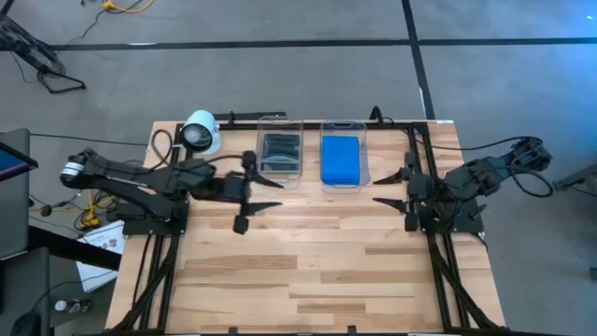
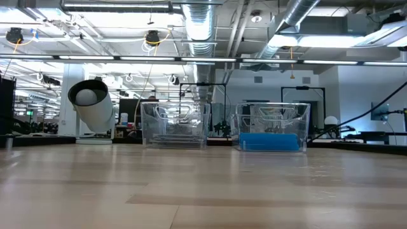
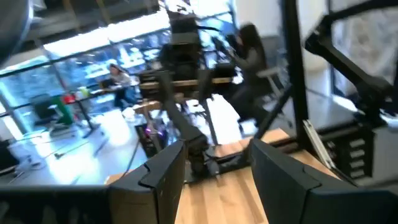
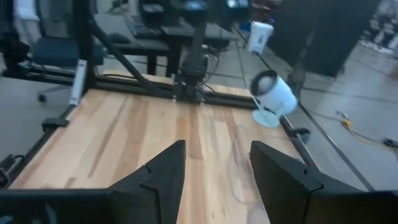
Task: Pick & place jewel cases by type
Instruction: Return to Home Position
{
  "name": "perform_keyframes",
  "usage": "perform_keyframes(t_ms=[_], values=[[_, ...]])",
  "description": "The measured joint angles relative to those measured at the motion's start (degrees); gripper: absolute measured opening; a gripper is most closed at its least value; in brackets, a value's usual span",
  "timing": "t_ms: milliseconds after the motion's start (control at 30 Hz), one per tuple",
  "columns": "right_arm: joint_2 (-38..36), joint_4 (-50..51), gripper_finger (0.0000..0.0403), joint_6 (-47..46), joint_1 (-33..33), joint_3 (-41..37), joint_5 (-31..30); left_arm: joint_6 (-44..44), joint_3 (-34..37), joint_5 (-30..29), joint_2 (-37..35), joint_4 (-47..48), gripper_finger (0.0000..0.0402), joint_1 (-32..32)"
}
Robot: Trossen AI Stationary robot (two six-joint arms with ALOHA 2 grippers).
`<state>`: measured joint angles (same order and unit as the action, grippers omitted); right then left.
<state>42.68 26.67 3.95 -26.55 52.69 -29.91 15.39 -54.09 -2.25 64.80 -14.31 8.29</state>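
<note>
Lying flat, blue jewel cases (image 1: 340, 160) in tub (image 1: 343, 124)

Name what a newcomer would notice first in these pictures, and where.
The bright blue jewel cases stand out first, lying in the clear tub nearer the right arm, at the table's far edge. Beside it, a second tub holds dark cases. A white device stands left of that.

The dark jewel cases (image 1: 280, 154) inside the left tub (image 1: 280, 119) cannot be counted; in the low view they are barely made out through its clear wall. The blue jewel cases (image 1: 340, 161), in the second tub (image 1: 343, 123) just right of the left tub, are merged into one block. The people (image 3: 118, 78) in the background are smeared in the left wrist view.
</note>
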Motion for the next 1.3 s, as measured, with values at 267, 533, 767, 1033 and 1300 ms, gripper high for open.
perform_keyframes(t_ms=[267, 533, 767, 1033, 1300], values=[[0.0, -9.5, 0.0173, 2.9, 1.9, -6.7, 3.5, -5.8, 19.9, -5.2, -12.9, -14.4, 0.0174, 0.0], [-4.6, -13.6, 0.0173, 2.1, 10.3, -11.7, 14.4, -7.7, 29.4, -7.0, -24.0, -15.3, 0.0174, 0.0], [-7.6, -21.2, 0.0173, 2.0, 12.9, -20.6, 18.2, -10.0, 35.9, -8.3, -30.5, -15.3, 0.0174, 0.0], [-10.6, -27.3, 0.0173, 0.5, 13.6, -26.5, 18.0, -12.5, 41.8, -9.1, -35.0, -16.7, 0.0174, 0.0], [-14.8, -30.7, 0.0173, -1.8, 13.6, -32.8, 17.7, -12.9, 48.6, -9.2, -39.9, -21.4, 0.0174, 0.0]])
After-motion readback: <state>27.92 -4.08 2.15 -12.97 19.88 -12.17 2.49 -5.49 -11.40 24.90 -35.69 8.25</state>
